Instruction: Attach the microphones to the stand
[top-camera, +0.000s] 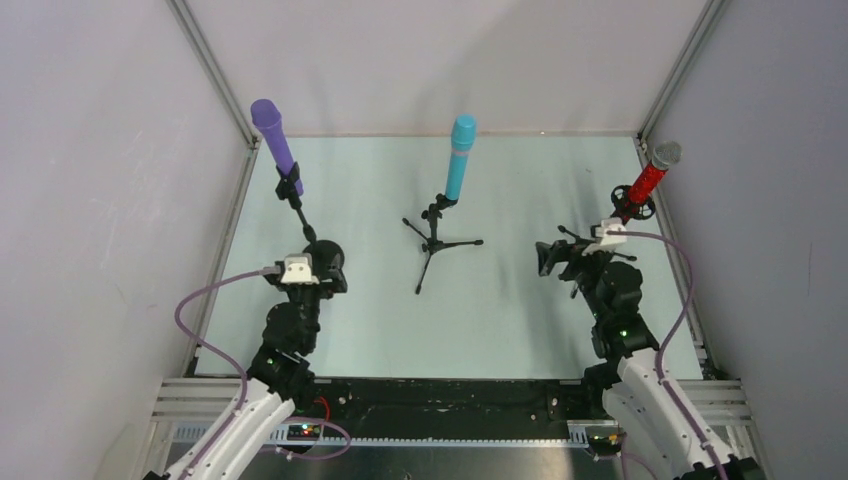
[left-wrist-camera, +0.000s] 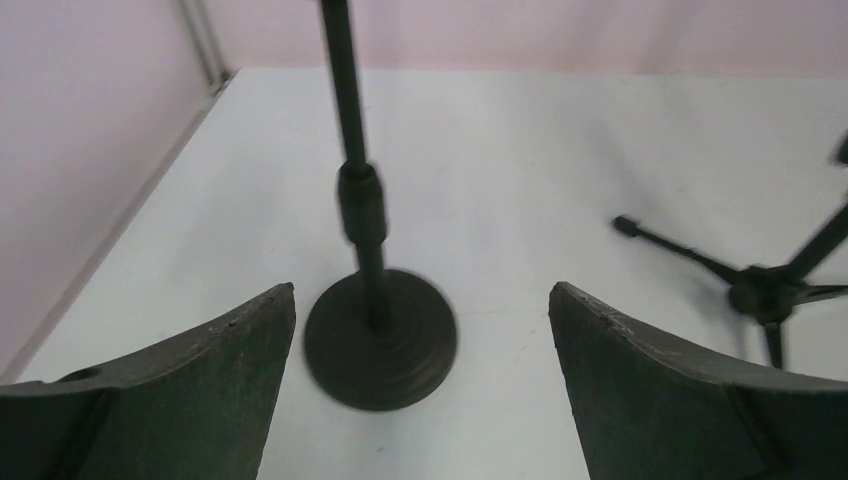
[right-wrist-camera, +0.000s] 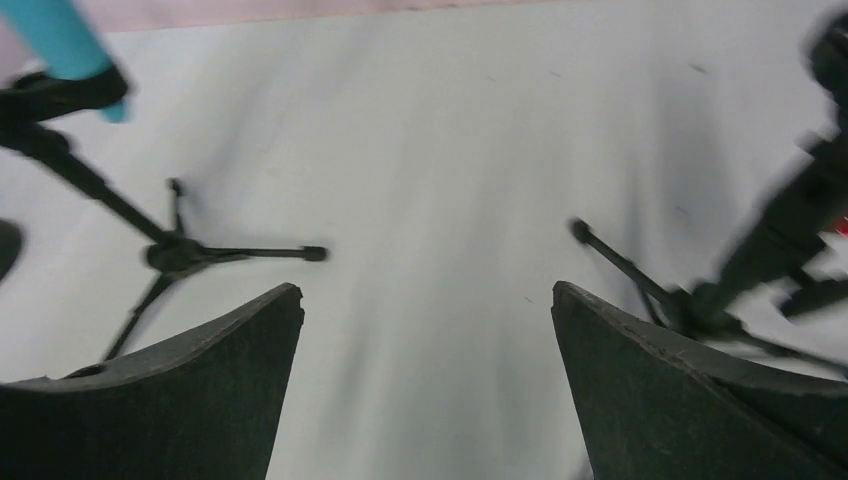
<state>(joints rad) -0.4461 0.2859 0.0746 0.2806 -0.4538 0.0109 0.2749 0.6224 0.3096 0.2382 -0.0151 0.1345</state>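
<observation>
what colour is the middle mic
The middle microphone is teal-blue with a pink ring, best seen in the top external view.

A robotics lab cell is indicated: a pale table (top-camera: 500, 300) is enclosed by plain white panels (top-camera: 100, 200) (held in aluminium framing (top-camera: 213, 68)).

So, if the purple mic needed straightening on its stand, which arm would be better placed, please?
Left, I'd say. The left gripper sits open right in front of the stand holding the purple mic. The right gripper, also open, is across the table by the red mic.
</observation>
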